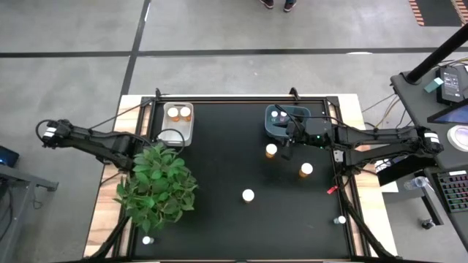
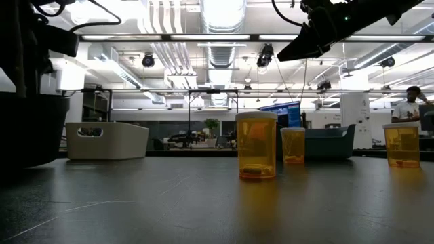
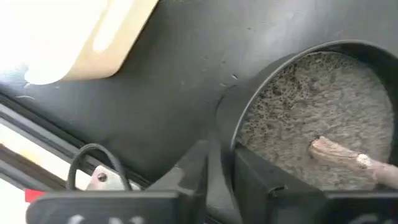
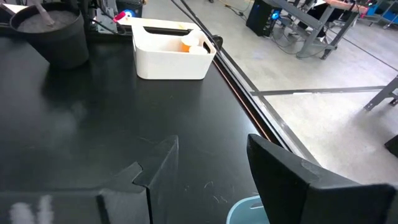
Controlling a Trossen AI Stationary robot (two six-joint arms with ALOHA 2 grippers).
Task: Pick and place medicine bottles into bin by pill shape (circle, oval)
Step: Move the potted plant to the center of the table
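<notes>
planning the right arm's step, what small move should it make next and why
Probably back off the blue bin toward the nearest bottle and lower over it. The right gripper hangs open and empty at the bin's edge, and three capped bottles stand loose on the mat. The left gripper waits at the plant's pot.

Left gripper (image 3: 221, 180) hidden under potted plant (image 1: 156, 183) leaves in high view; own wrist view cuts fingers at edge, gap not readable. Pill shape inside medicine bottles (image 2: 257, 146) too small to tell. Blue bin (image 4: 247, 211) cut by edge in right wrist view. Contents of white bin (image 4: 171, 50) partly hidden by wall.
</notes>
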